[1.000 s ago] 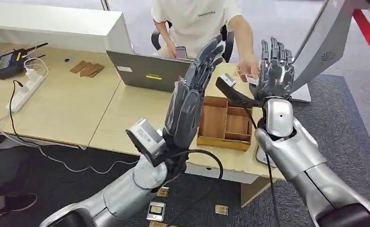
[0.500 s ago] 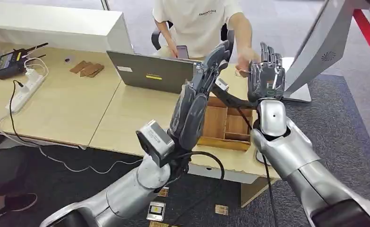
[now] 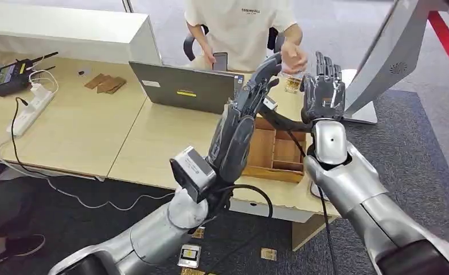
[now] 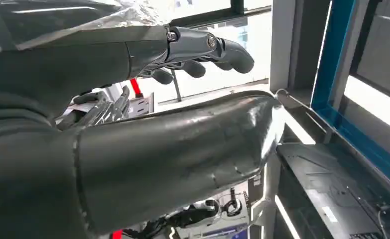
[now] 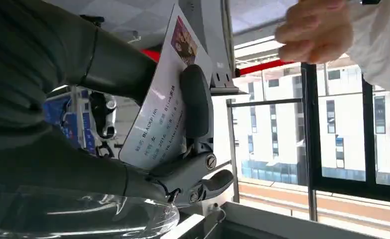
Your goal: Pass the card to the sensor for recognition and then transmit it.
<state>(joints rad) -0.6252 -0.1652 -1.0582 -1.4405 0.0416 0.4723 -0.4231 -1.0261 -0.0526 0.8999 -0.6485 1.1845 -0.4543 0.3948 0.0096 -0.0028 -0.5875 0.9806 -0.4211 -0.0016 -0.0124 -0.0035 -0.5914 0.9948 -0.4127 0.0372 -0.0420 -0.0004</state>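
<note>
Two silver arms rise in front of the worktop (image 3: 153,134), and their postures suggest a handover between hands or to the person seated beyond the fingers. That person (image 3: 242,28) sits past the fingertips of both hands, one of their own hands (image 3: 293,56) raised just above the right hand's fingertips, seemingly having released something or about to take it.

Beyond the left hand's fingertips stands an open laptop (image 3: 182,86); to the outer side of the right hand leans a large grey angled panel (image 3: 382,57), probably the stand carrying the sensor, though I cannot make the sensor out. Below the palms of both hands a wooden divided tray (image 3: 273,152) rests on the worktop, likely the place where cards are kept.

The left hand (image 3: 239,123) stretches forward and up with its fingers extended and loosely apart, nothing visible in them, so it looks ready to receive. The right hand (image 3: 323,91) stands upright, palm away from the head camera.

Smallest is the card (image 5: 158,114), the task's own thing: in the right wrist view it stands off the right palm, pinned by a curled finger across its printed face with the thumb behind it. Held upright like this, its face is exposed, which I judge suits presenting it for reading.
</note>
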